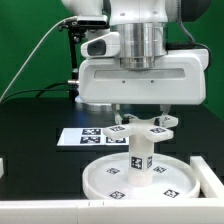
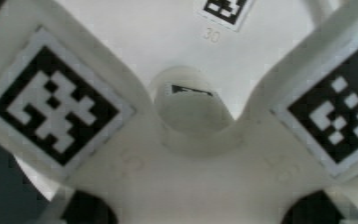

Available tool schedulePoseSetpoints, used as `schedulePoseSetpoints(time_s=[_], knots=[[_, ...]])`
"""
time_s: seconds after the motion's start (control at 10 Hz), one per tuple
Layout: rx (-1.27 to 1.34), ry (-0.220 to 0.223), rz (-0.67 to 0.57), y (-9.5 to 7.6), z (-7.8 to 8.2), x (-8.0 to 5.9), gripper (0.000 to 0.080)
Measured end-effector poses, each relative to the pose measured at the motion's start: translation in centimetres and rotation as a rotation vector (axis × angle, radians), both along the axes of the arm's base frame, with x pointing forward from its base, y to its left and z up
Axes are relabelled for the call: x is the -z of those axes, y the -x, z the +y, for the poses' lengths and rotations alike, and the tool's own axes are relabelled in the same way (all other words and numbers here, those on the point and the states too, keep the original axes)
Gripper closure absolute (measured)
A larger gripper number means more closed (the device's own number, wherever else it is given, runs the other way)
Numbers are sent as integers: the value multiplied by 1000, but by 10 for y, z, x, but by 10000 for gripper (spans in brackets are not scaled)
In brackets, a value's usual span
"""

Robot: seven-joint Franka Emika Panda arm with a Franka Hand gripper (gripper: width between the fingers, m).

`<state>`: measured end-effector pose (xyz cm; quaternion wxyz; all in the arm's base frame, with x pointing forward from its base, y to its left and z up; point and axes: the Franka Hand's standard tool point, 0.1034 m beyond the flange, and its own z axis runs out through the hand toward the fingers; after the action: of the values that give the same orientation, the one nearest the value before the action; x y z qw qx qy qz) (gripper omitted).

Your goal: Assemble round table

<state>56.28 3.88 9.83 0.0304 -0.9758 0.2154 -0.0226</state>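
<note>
The large rimmed round disc [image 1: 100, 182] lies flat on the black table. The short cylinder leg [image 1: 140, 156] stands upright at its centre. The cross-shaped foot [image 1: 141, 128] sits on top of the leg. My gripper [image 1: 141, 118] hangs straight above, its fingers down on either side of the foot. In the wrist view the foot [image 2: 176, 150] fills the frame, showing two tagged arms and the leg between them. My gripper [image 2: 197, 205] appears shut on it, with dark fingertips [image 2: 91, 208] against its sides. The leg is visible in this view.
The marker board [image 1: 80, 137] lies behind the disc on the exterior view's left. A white block [image 1: 210, 180] stands at the right of the disc. A white rail [image 1: 60, 213] runs along the front edge. A green backdrop stands behind.
</note>
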Motion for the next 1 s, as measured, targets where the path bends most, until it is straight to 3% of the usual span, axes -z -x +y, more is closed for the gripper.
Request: schedulePoseSetpoints(time_s=[0.3, 0.5, 0.6, 0.7, 1.0], knots=[[293, -17, 15, 1, -1, 0, 357], [341, -19, 17, 1, -1, 0, 357], [332, -19, 18, 1, 0, 1, 231], [303, -19, 14, 0, 0, -2, 175], [32, -18, -39, -7, 4, -31, 154]])
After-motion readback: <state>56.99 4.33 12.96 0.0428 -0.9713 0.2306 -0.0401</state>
